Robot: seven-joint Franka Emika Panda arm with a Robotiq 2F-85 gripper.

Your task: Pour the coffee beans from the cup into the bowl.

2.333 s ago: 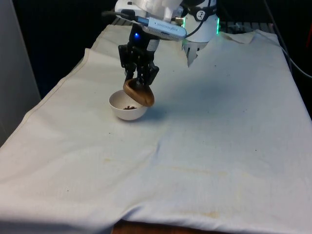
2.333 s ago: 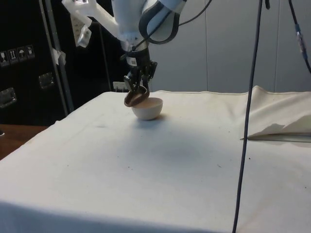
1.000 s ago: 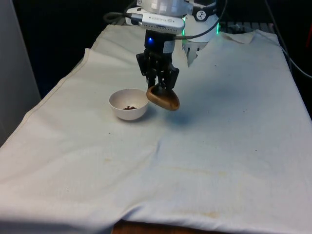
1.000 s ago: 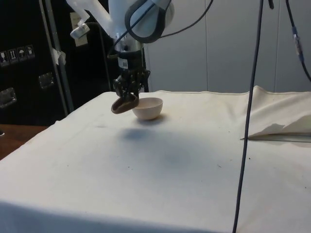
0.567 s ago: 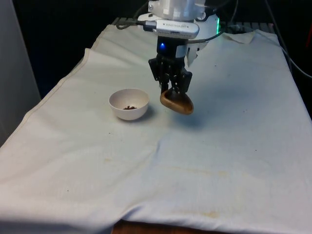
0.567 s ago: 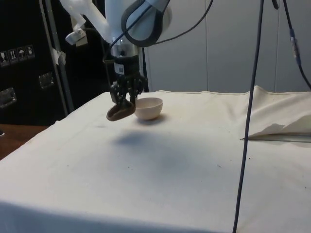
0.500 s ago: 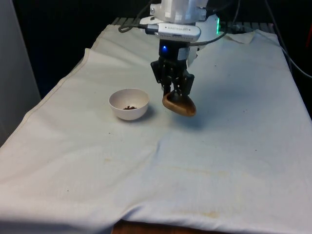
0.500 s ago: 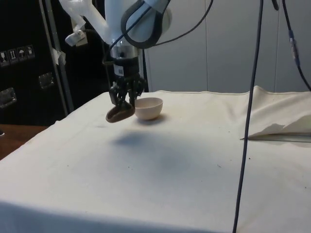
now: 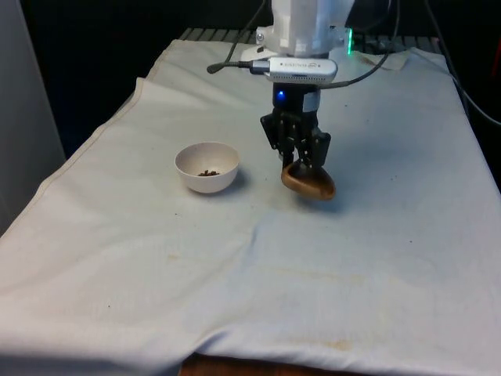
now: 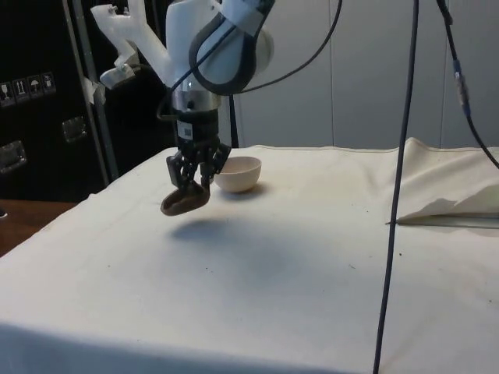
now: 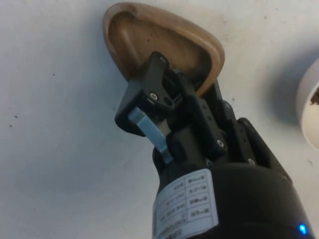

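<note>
Moved off bowl (image 9: 207, 168): claw (image 9: 301, 163) clamped on cup (image 9: 308, 182), above bare cloth (image 9: 329, 258).

Bare white cloth on the counter (image 9: 352, 258) lies open all round the black pincer (image 9: 300, 162) and its shallow brown wooden cup (image 9: 308, 181); the small white round bowl (image 9: 207, 168), well apart toward the front view's left, is the one obstacle.

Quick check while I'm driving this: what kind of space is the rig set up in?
Most likely a lab or test bay, not a kitchen: a table under a plain white cloth, dark cabinets behind, loose cables hanging. The only tableware is a white bowl and the wooden cup in the pincer.
</note>
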